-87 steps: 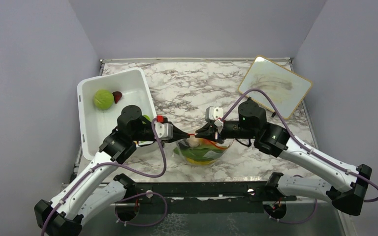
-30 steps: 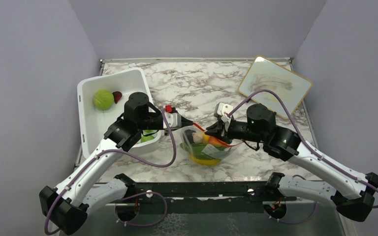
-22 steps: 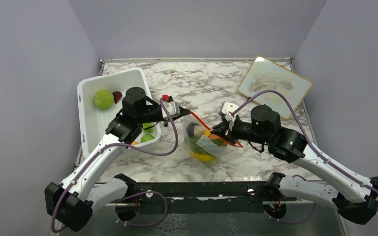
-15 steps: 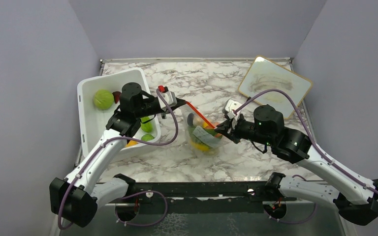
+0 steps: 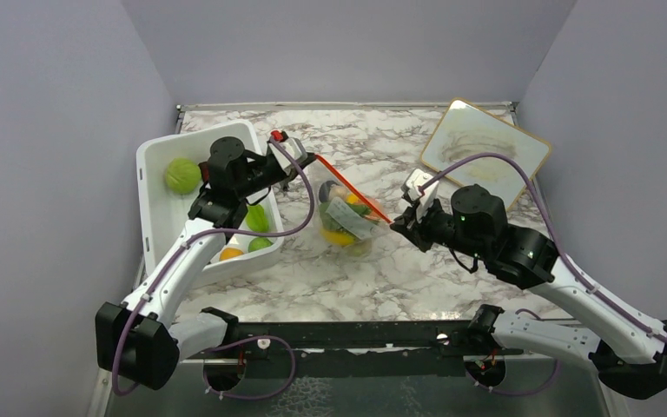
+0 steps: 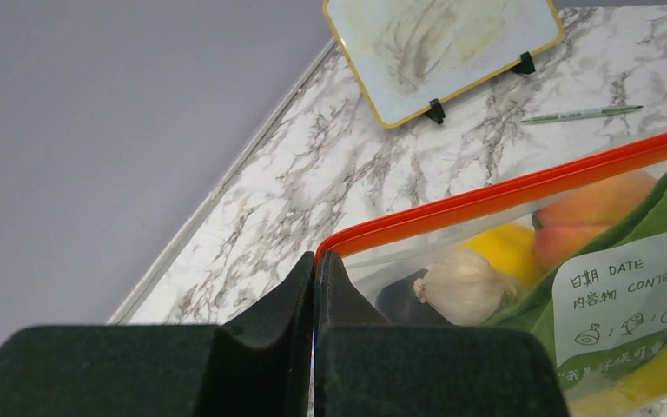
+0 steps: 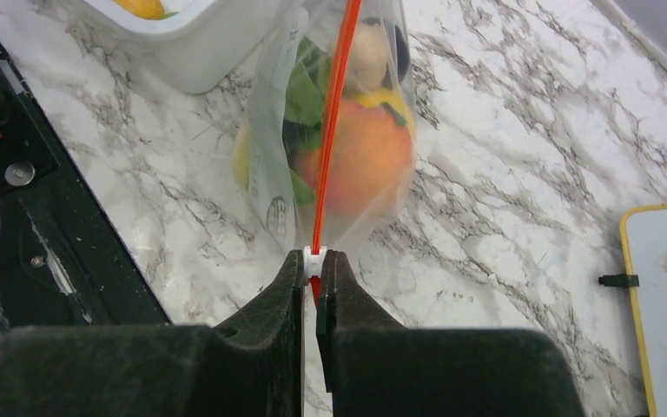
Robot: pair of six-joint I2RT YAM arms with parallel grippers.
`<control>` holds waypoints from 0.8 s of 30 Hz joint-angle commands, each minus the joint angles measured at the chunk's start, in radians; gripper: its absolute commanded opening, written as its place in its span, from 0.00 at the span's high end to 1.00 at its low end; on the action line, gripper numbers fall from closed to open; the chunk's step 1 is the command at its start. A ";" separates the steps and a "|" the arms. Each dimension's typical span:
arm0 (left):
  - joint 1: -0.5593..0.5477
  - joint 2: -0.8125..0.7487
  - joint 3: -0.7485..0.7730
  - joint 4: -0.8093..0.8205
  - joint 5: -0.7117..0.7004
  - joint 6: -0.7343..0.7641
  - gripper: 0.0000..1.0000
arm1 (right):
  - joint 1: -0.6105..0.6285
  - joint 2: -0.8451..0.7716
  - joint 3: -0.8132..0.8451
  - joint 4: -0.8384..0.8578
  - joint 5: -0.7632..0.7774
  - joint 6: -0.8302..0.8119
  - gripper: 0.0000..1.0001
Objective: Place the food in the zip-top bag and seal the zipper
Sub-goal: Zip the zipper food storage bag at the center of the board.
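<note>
Clear bag (image 5: 347,228) of food (image 5: 340,236) just right of white tub (image 5: 152,161), over marble desk (image 5: 356,287), top view | left wrist: left pincer (image 6: 315,258) clenched on one end of orange zipper (image 6: 504,191) | right wrist: right pincer (image 7: 314,256) clenched on the other end.

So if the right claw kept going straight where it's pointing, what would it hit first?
The zip-top bag. The right claw is shut on the end of the zipper, and the bag, with the food inside, hangs directly ahead.
</note>
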 commanded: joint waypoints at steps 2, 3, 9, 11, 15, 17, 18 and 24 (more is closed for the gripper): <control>0.043 0.001 0.015 0.116 -0.136 -0.035 1.00 | 0.002 -0.038 0.038 -0.085 0.114 0.051 0.99; 0.048 0.003 0.012 0.122 -0.139 -0.039 1.00 | 0.002 -0.042 0.041 -0.092 0.128 0.054 0.99; 0.068 0.008 0.001 0.136 -0.148 -0.061 1.00 | 0.002 -0.048 0.046 -0.119 0.183 0.074 0.99; 0.072 0.008 0.000 0.137 -0.147 -0.062 1.00 | 0.001 -0.049 0.047 -0.120 0.184 0.079 0.99; 0.076 0.014 0.004 0.135 -0.071 -0.067 1.00 | 0.001 -0.058 0.033 -0.081 0.126 0.079 0.99; 0.076 0.017 0.011 0.133 -0.001 -0.091 1.00 | 0.002 -0.066 0.022 -0.046 0.077 0.090 0.99; 0.075 0.016 0.012 0.133 0.013 -0.109 1.00 | 0.002 -0.074 0.016 -0.026 0.043 0.095 0.99; 0.074 -0.024 -0.015 0.137 0.019 -0.181 1.00 | 0.002 -0.103 -0.022 0.081 -0.127 0.193 0.99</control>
